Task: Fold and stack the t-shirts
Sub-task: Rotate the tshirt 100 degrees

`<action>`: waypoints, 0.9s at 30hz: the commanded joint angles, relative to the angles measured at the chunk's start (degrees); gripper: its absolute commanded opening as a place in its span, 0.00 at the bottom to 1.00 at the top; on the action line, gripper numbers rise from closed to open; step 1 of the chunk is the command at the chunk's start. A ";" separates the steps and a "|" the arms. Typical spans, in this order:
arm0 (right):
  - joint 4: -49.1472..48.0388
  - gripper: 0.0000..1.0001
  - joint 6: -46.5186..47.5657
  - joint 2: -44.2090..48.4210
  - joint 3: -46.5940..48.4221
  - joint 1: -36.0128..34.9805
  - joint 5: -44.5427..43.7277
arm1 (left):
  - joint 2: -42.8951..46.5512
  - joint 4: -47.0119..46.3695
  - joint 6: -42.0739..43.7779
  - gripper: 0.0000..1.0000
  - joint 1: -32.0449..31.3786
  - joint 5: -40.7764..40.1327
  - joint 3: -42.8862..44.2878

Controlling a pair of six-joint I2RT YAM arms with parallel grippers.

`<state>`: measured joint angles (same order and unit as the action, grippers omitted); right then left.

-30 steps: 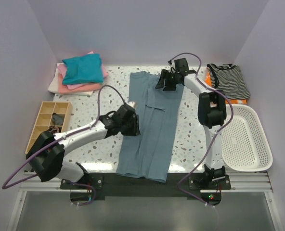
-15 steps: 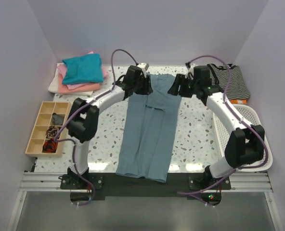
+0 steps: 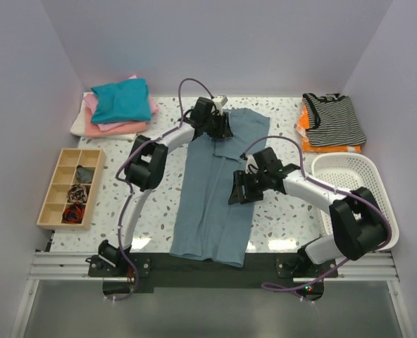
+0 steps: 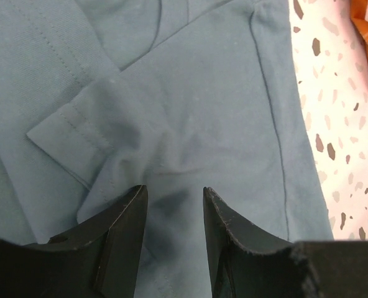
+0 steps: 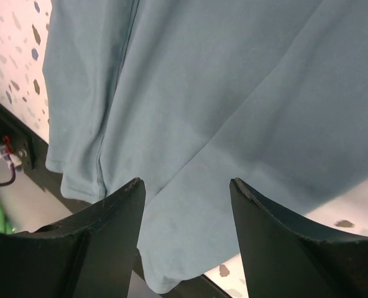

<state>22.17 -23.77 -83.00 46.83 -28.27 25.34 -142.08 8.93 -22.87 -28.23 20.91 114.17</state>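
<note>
Top external: slate-blue t-shirt (image 3: pixel 215 204) lies folded lengthwise, centre of frame. Left gripper (image 3: pixel 220 127) over its upper end, jaws narrowly parted, holding nothing. Right gripper (image 3: pixel 238 191) at mid-shirt, jaws wide, holding nothing.

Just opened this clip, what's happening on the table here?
Two robot arms are folding a slate-blue t-shirt, which lies on the table folded lengthwise into a long strip. The left hand hovers open over its far end, by a tucked-in sleeve. The right hand hovers open over its right edge, midway along. Neither grips the cloth. A stack of folded shirts, a teal shirt on top, sits at the far left.
</note>
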 commanded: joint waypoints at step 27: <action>3.14 0.61 1.71 -1.84 5.73 -3.37 -22.01 | -2.51 -4.18 1.87 0.46 10.83 4.84 3.69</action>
<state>25.89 -26.59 -89.56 49.76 -31.79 2.11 -145.29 5.08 -22.85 -18.37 24.82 116.27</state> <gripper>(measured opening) 0.604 0.458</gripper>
